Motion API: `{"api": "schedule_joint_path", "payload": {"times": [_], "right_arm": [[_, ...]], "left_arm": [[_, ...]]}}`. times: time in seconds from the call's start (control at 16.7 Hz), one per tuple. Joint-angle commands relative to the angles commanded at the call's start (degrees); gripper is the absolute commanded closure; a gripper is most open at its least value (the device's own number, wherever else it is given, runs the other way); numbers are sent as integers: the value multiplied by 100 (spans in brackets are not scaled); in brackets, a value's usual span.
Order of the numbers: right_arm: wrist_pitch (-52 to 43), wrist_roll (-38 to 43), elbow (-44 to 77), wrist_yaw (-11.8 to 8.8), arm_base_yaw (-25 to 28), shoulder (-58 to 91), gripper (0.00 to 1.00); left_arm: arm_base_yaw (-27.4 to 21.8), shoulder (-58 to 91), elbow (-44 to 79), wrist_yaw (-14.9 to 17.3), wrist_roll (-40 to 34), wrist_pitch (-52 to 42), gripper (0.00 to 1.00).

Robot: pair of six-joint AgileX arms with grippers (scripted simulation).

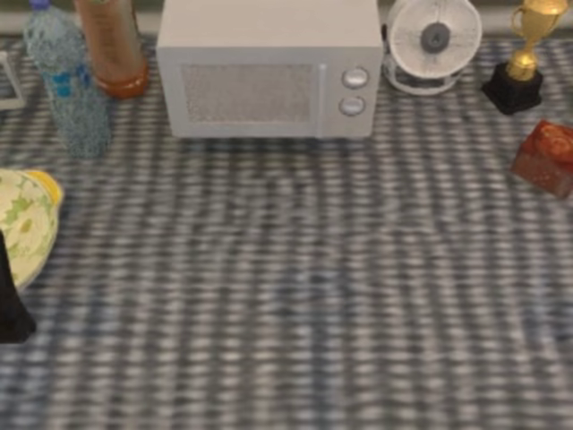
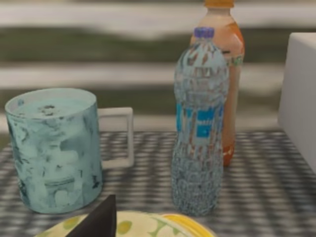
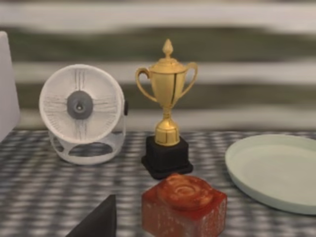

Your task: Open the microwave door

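Door (image 1: 249, 92) sits shut at upper centre, so bring your left gripper (image 1: 11, 305), jaw state impossible to tell, from the left edge to its right rim.

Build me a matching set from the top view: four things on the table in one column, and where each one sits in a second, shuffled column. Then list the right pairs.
Things:
1. microwave door
2. white fan
3. gold trophy
4. clear water bottle

Places:
A. far right of the back row
B. left of the microwave, in front of the orange drink bottle
C. shut, left of the two silver knobs
D. between the microwave and the trophy

Pairs: 1-C, 2-D, 3-A, 4-B
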Motion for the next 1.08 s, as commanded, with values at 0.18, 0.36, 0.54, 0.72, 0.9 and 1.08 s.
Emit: {"api": "schedule_joint_path", "payload": {"times": [0.18, 0.36, 0.54, 0.72, 0.9, 1.08], "right_arm": [[0, 0, 0, 0, 0, 0, 0], [0, 0, 0, 0, 0, 0, 0], [0, 0, 0, 0, 0, 0, 0], [0, 0, 0, 0, 0, 0, 0], [0, 0, 0, 0, 0, 0, 0], [0, 0, 0, 0, 0, 0, 0]], "left_arm": [[-16, 42, 51, -2, -11, -25, 0], [-159, 458, 537, -33, -119, -275, 0], [-424, 1304, 1486, -119, -332, -789, 0], [-779, 2515, 2812, -263, -630, -1525, 0], [-1199, 3995, 4416, -450, -991, -2420, 0], [-1665, 5654, 6213, -668, -1397, -3414, 0]]}}
